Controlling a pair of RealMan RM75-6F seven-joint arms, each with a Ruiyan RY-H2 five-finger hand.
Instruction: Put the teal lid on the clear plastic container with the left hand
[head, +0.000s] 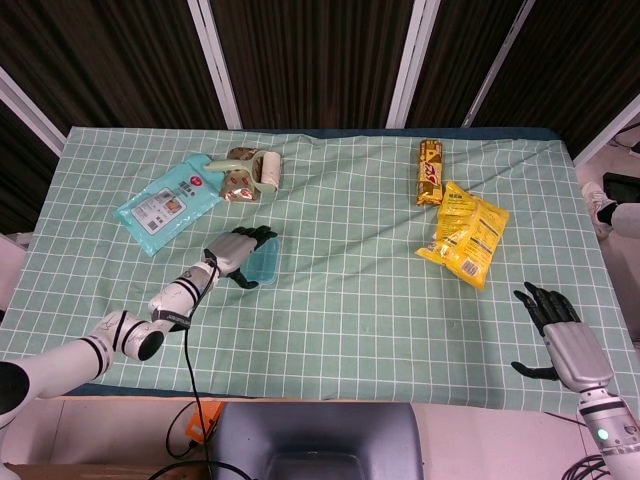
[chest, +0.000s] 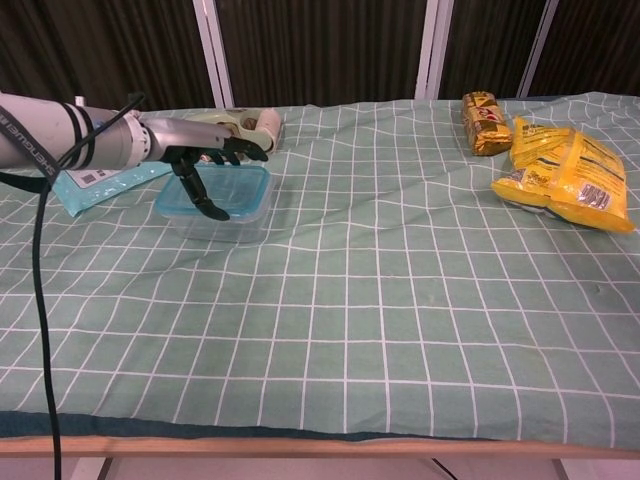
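Observation:
The teal lid (chest: 232, 186) lies flat on top of the clear plastic container (chest: 222, 225) at the left of the table; both also show in the head view, lid (head: 263, 264). My left hand (chest: 208, 163) reaches over it from the left and holds the lid, fingers stretched across its far edge and thumb curled over its near side. In the head view the left hand (head: 234, 253) covers the lid's left half. My right hand (head: 551, 317) hovers at the table's right front edge, fingers spread and holding nothing; the chest view does not show it.
A blue wipes packet (head: 168, 205) and a beige roller (head: 249, 173) lie behind the container. A brown snack bar (head: 429, 171) and a yellow snack bag (head: 465, 233) sit far right. A black cable (chest: 35, 300) hangs from my left arm.

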